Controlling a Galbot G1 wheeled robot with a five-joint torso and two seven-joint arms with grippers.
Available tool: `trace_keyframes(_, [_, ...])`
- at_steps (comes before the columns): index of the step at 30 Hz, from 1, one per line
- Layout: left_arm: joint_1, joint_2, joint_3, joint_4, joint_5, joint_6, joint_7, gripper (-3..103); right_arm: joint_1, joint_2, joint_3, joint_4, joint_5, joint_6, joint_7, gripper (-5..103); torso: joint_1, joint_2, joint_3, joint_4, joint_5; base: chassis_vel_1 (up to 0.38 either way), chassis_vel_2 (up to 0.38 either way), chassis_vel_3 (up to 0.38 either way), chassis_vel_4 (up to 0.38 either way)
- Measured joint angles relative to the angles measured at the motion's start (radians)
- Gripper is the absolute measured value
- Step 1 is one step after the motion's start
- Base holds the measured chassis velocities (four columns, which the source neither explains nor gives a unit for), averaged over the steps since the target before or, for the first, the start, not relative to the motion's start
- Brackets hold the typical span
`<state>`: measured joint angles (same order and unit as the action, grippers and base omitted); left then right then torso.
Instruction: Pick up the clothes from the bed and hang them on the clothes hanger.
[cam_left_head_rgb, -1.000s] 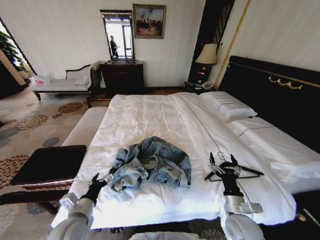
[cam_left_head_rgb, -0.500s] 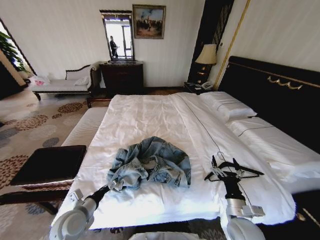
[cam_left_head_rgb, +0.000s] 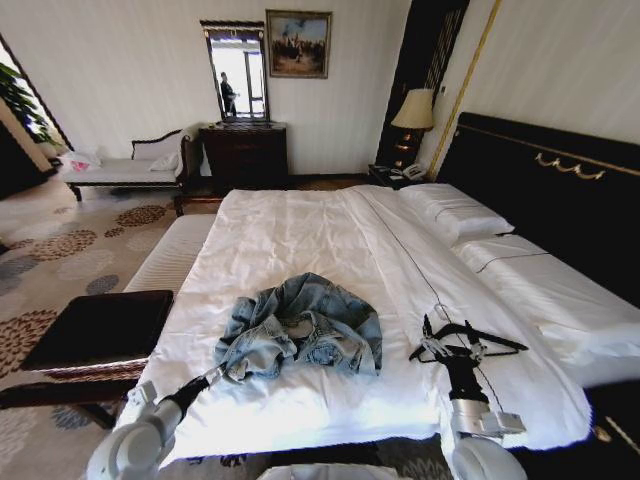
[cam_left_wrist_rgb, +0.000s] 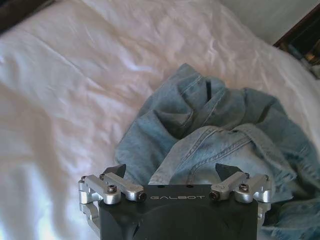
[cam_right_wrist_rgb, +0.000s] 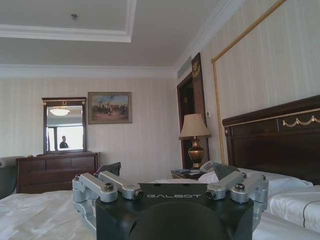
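Denim jacket (cam_left_head_rgb: 302, 326) sits crumpled in a heap on the near half of the bed (cam_left_head_rgb: 300, 230), on the white sheet, collar and seams folded in on themselves. My left gripper (cam_left_head_rgb: 213, 377) is down low at the jacket's near-left edge, reaching in from the foot of the bed. On the left wrist camera I see its fingers (cam_left_wrist_rgb: 116, 172) spread wide, the pale blue fabric lying right between and ahead of them, nothing pinched yet. I read that wide spread as room to take a thick fold of denim rather than a single layer.

Over on my right, the right gripper (cam_left_head_rgb: 449, 337) hovers at the black coat hanger (cam_left_head_rgb: 478, 343), which lies flat on the sheet well apart from the jacket, its silver hook (cam_left_head_rgb: 440, 312) pointing up the bed. From the head camera the fingers look parted around the hanger's near end; on the right wrist camera they stand open with only the room beyond them, so I can't tell whether they touch the hanger, and I'd call it not gripped.

My judgement: this is the approach to the first grasp, jacket untouched, hanger unlifted. Denim is heavy and slumps, so a grab at the bunched edge may lift one sleeve and drag the rest.
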<state>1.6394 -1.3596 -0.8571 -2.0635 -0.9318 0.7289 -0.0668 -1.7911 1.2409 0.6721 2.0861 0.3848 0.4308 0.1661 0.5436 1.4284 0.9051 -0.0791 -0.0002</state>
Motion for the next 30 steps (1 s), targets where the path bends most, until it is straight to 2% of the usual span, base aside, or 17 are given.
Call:
trace_keyframes(5, [-0.058,0.016,0.001,0.076,-0.073,0.010,0.050,100,-0.001,-0.003,0.002,-0.005,0.000,-0.002,0.005,100,0.000,0.000,0.000,0.0001,0.0001,0.000,0.000,0.000,0.000])
trace_keyframes(18, [-0.074,0.015,0.025,0.130,-0.075,0.010,0.030,100,-0.001,0.009,0.003,-0.013,-0.007,-0.003,0.008,100,0.000,0.000,0.000,0.0002,0.0002,0.000,0.000,0.000,0.000])
trace_keyframes(19, [-0.075,0.016,0.026,0.135,-0.076,0.009,0.030,102,-0.001,0.010,0.002,-0.014,-0.008,-0.003,0.008,100,0.000,0.000,0.000,0.0002,0.0002,0.000,0.000,0.000,0.000])
trace_keyframes(22, [-0.077,0.016,0.030,0.142,-0.076,0.009,0.033,100,0.000,0.012,0.001,-0.015,-0.009,-0.003,0.008,100,0.000,0.000,0.000,0.0002,0.0001,0.000,0.000,0.000,0.000])
trace_keyframes(26, [-0.078,0.006,0.040,0.146,-0.076,0.008,0.043,80,0.002,0.015,-0.002,-0.020,-0.011,-0.003,0.009,100,0.000,0.000,0.000,0.0002,0.0002,0.000,0.000,0.000,0.000])
trace_keyframes(27, [-0.078,0.006,0.040,0.146,-0.076,0.008,0.043,80,0.002,0.015,-0.002,-0.020,-0.011,-0.003,0.009,100,0.000,0.000,0.000,0.0002,0.0002,0.000,0.000,0.000,0.000])
trace_keyframes(29, [-0.078,0.004,0.045,0.145,-0.076,0.008,0.044,68,0.003,0.014,-0.002,-0.023,-0.011,-0.004,0.013,100,0.000,0.000,0.000,0.0002,0.0002,0.000,0.000,0.000,0.000])
trace_keyframes(30, [-0.078,0.004,0.045,0.145,-0.076,0.008,0.044,68,0.003,0.014,-0.002,-0.023,-0.011,-0.004,0.013,100,0.000,0.000,0.000,0.0002,0.0002,0.000,0.000,0.000,0.000])
